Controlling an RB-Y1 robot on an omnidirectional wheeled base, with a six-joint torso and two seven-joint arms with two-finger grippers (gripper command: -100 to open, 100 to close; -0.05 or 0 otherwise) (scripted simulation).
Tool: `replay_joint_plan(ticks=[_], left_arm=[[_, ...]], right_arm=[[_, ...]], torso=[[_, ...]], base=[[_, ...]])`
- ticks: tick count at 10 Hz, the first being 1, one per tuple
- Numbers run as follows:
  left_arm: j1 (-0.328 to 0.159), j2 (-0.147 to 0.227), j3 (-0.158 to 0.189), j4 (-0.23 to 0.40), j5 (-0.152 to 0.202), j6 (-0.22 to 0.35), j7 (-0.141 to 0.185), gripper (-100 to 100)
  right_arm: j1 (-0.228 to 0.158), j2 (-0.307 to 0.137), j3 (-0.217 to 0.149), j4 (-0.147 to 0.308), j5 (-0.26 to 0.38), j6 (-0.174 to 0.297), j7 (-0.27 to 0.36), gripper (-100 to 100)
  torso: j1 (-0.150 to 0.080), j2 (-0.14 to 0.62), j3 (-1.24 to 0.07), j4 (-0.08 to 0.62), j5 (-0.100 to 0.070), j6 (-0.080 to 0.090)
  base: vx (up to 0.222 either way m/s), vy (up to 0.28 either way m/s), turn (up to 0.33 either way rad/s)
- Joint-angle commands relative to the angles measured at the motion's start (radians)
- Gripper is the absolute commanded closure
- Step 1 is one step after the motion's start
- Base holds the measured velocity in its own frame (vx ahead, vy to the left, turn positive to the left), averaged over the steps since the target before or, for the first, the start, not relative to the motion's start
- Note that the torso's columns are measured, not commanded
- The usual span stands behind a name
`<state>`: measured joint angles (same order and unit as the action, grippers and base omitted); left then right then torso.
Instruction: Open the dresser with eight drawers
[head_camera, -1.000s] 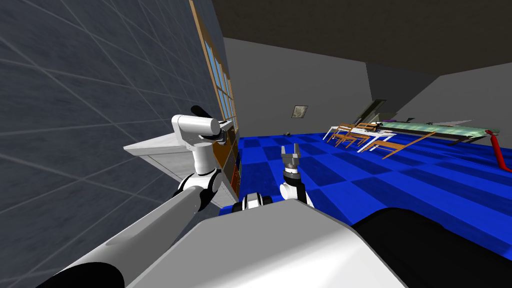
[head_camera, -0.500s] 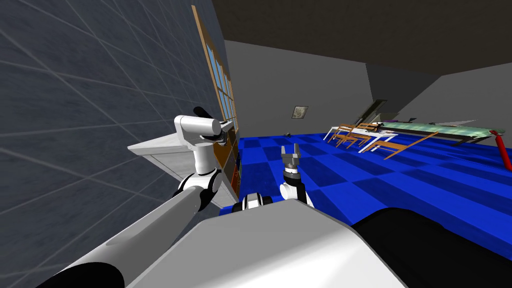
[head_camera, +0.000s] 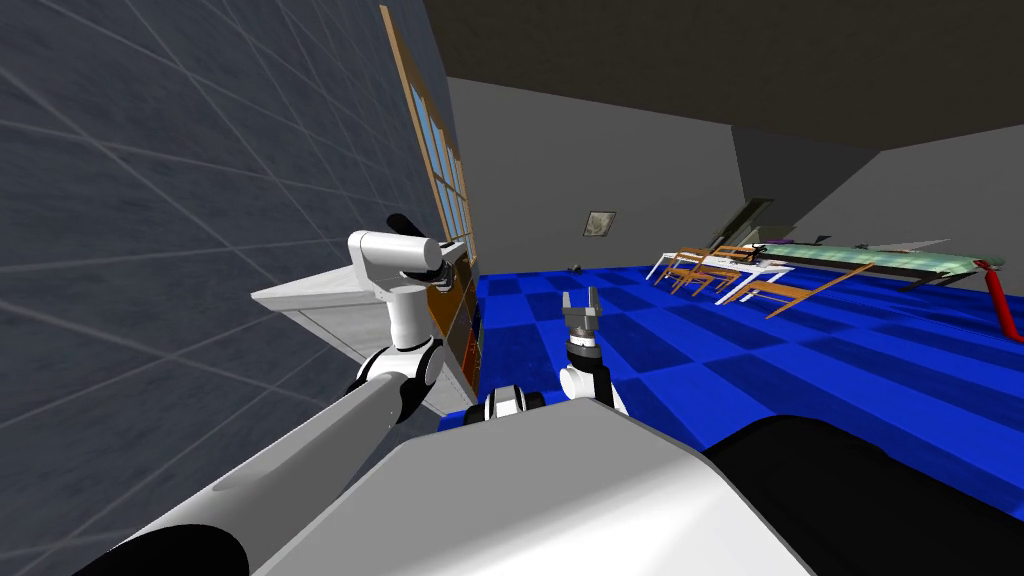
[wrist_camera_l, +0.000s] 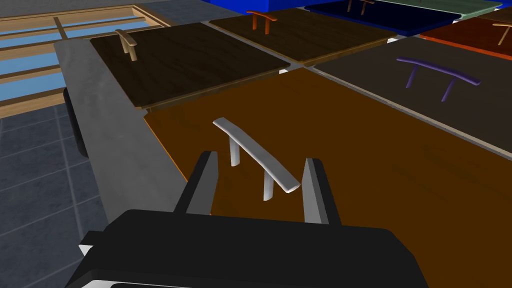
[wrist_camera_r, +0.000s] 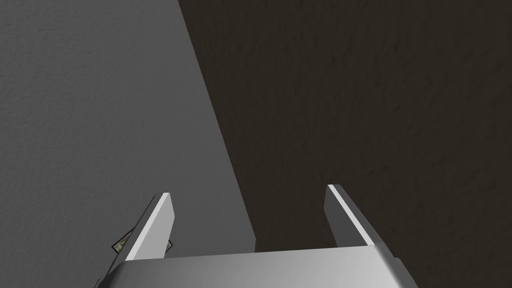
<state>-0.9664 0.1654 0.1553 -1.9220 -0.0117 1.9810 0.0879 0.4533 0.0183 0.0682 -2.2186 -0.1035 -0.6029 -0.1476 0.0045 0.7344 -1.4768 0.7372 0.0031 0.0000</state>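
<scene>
Dresser (head_camera: 320, 295) stands against the dark tiled wall (head_camera: 150, 200) on my left, under the window (head_camera: 440, 170). Its long axis runs along that wall and its drawer fronts face out into the room. The left wrist view looks along the fronts. The nearest is a brown drawer (wrist_camera_l: 350, 165) beside the grey side frame (wrist_camera_l: 100, 135), and it carries a pale grey handle (wrist_camera_l: 252, 152) on two short posts.

The handle's long axis lies flat along the drawer front, but it sits skewed to the line between the fingers. One end of the bar points toward the far finger (wrist_camera_l: 314, 187), and the rest angles away past the other finger.

The left gripper (wrist_camera_l: 260, 160) is released, with its fingers either side of the bar's near end and not touching it.

The risk, as I judge it, is in that skew. Closing here would pinch the bar at a slant close to its tip, so a pull could slide the fingers off the end, or twist the grip instead of drawing the drawer straight out. A blade could also jam against the near post.

Neighbouring drawers have their own handles, among them a purple handle (wrist_camera_l: 437, 72) and a tan handle (wrist_camera_l: 126, 42), well apart from the gripper. The right gripper (head_camera: 581, 300) hangs in front of me, released and empty.
</scene>
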Motion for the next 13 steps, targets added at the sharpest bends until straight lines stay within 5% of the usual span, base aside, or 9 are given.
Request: replay_joint_plan(ticks=[1,4,7,9,10,13], left_arm=[[-0.007,0.002,-0.006,-0.005,-0.009,-0.001,0.005,100],[-0.018,0.005,-0.014,-0.013,-0.022,-0.003,0.013,100],[-0.015,-0.006,-0.027,-0.008,-0.031,0.013,0.024,100],[-0.023,-0.005,-0.031,-0.014,-0.038,0.009,0.028,100],[-0.032,-0.005,-0.025,0.028,-0.035,0.013,0.028,-100],[-0.080,0.005,-0.011,0.094,-0.032,-0.005,0.027,-100]], right_arm=[[0.000,0.000,0.000,0.000,0.000,0.000,0.000,0],[0.000,0.000,0.000,0.000,0.000,0.000,0.000,0],[0.000,0.000,0.000,0.000,0.000,0.000,0.000,0],[0.000,0.000,0.000,0.000,0.000,0.000,0.000,0],[0.000,0.000,0.000,0.000,0.000,0.000,0.000,0],[0.000,0.000,0.000,0.000,0.000,0.000,0.000,0]], torso=[[-0.007,-0.001,-0.001,0.001,-0.003,0.002],[-0.016,-0.001,-0.003,0.006,-0.010,0.005],[0.001,0.001,-0.002,0.005,-0.004,0.002],[-0.013,0.000,-0.003,0.006,-0.009,0.004],[-0.013,0.002,-0.002,0.008,-0.009,0.004],[0.003,0.006,0.002,0.003,-0.001,-0.002]], base=[[-0.017,-0.151,0.005],[0.008,-0.198,-0.040],[-0.011,-0.109,0.000],[-0.009,-0.184,-0.002],[-0.020,-0.063,0.003],[-0.041,0.027,-0.006]])
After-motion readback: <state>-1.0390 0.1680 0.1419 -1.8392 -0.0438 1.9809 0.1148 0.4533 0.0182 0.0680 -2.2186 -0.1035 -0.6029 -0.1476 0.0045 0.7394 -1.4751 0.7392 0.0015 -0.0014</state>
